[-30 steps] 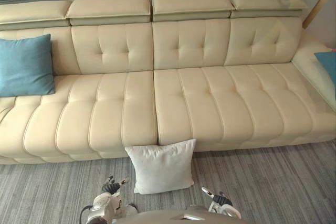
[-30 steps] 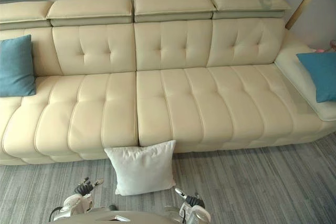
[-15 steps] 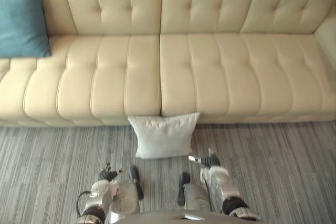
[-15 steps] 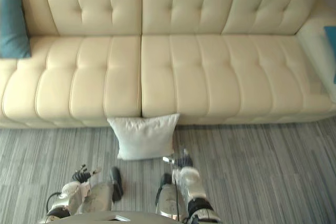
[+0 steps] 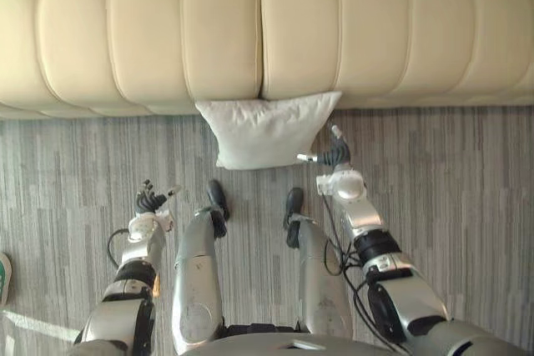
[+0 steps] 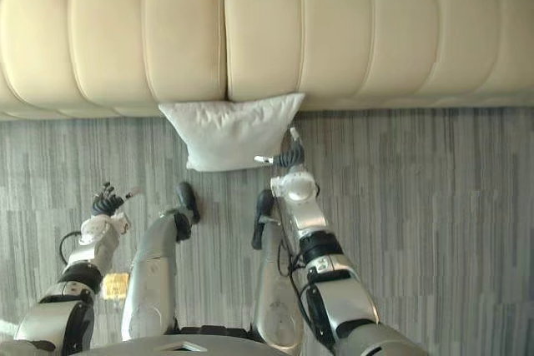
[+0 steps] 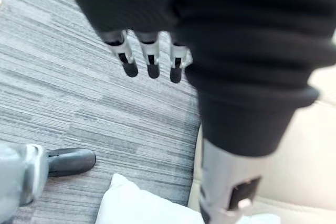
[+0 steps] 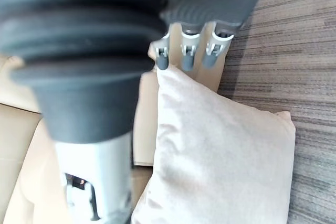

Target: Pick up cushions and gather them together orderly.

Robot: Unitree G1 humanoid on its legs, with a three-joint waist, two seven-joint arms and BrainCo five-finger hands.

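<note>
A white square cushion stands on the grey carpet and leans against the sofa's front edge. My right hand hovers at the cushion's lower right corner, its fingers relaxed and its thumb pointing toward the cloth. In the right wrist view the fingers hang just past the cushion, holding nothing. My left hand floats open above the carpet, well to the left of the cushion. The left wrist view shows its fingers over bare carpet, with a cushion corner beyond them.
The cream leather sofa spans the whole far side, and its front edge meets the carpet just behind the cushion. Grey striped carpet stretches to either side of me.
The camera has tilted down, so the sofa back and the blue cushions have left the view. My right hand has reached forward to the white cushion's right corner. The left hand has risen slightly.
</note>
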